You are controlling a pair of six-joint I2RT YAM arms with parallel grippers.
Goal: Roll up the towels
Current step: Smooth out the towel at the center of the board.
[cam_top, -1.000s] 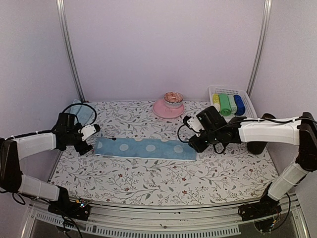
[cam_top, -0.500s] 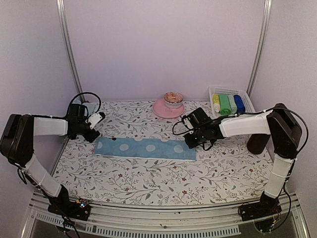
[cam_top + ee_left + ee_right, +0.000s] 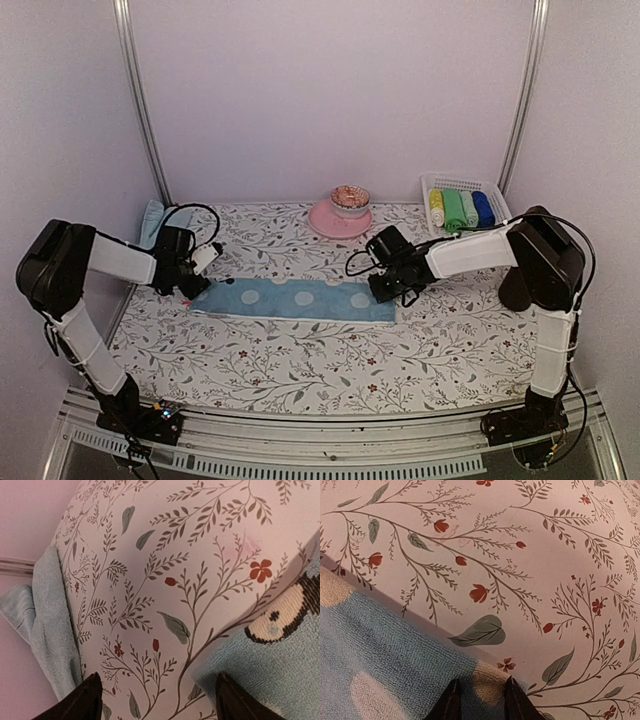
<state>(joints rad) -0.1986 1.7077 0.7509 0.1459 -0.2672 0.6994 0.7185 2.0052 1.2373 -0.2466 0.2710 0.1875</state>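
Looks like the grab-an-end step: the blue towel point(image 3: 293, 299) lies flat mid-table, not rolled yet. The right gripper point(image 3: 480, 702) sits on its far right corner, jaws nearly together with cloth between them, but it's hard to tell if that's a real pinch. The left gripper point(image 3: 157, 700) is wide open with the towel's left corner just beside one finger. Next it probably needs a firm hold, then to fold that end over.

Pale blue rectangular terry towel point(image 3: 295, 299) with cream dots lies flat, unrolled, mid-table, lengthwise left to right; pale teal cloth point(image 3: 152, 222) lies bunched at the far left.
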